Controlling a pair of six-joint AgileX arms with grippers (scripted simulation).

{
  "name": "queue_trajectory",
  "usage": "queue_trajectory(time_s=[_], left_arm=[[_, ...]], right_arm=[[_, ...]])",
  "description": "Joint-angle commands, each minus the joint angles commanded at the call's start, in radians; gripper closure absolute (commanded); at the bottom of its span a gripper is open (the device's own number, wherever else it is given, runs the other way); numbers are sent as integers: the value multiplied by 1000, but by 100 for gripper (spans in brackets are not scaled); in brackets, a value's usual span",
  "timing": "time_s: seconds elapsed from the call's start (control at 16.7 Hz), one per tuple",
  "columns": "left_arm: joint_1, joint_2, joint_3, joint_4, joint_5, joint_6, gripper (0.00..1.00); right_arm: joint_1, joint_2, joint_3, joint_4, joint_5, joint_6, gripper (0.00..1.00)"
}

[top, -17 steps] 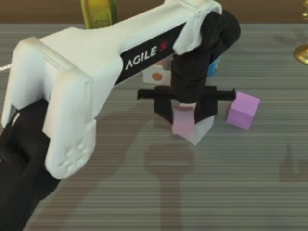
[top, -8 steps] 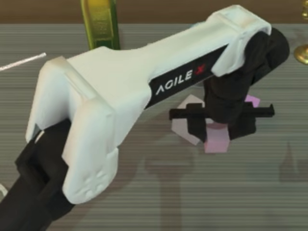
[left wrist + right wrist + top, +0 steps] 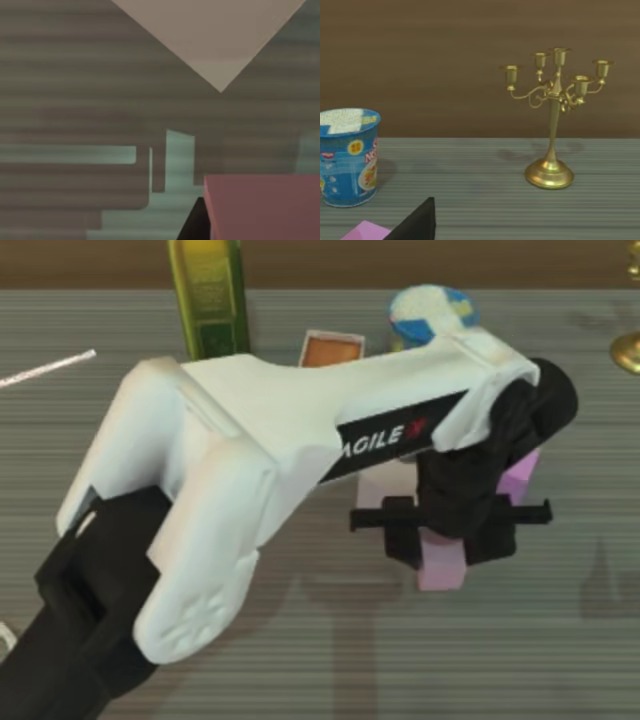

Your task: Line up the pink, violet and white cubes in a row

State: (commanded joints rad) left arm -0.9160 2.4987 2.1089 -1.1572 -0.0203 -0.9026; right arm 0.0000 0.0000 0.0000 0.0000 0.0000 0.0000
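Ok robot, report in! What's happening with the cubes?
Left gripper shut on pink cube, low over table. Violet cube just behind. White cube partly hidden under arm. Right arm unseen.

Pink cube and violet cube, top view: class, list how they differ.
The pink cube is pale pink; the violet cube is purple. The pink cube sits gripped in the left pincer; the violet cube stands free. The pink cube shows well; the violet cube is mostly hidden by the left arm. Both are plain matte cubes.

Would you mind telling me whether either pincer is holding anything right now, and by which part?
The left pincer holds the pink cube by its upper sides. The right arm is out of the top view, holding nothing visible.
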Motion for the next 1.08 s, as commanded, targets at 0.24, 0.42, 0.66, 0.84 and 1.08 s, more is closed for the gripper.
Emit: queue_trajectory(time_s=[0.24, 0.42, 0.66, 0.84, 1.08], left_arm=[[-2, 5, -26, 27, 0, -1, 100], [-2, 5, -26, 27, 0, -1, 85], [-2, 5, -26, 27, 0, -1, 55], [-2, 5, -26, 27, 0, -1, 32], [-2, 5, -26, 27, 0, -1, 2]], right_arm=[[0, 0, 0, 0, 0, 0, 0], [0, 0, 0, 0, 0, 0, 0], [0, 0, 0, 0, 0, 0, 0], [0, 0, 0, 0, 0, 0, 0], [0, 0, 0, 0, 0, 0, 0]])
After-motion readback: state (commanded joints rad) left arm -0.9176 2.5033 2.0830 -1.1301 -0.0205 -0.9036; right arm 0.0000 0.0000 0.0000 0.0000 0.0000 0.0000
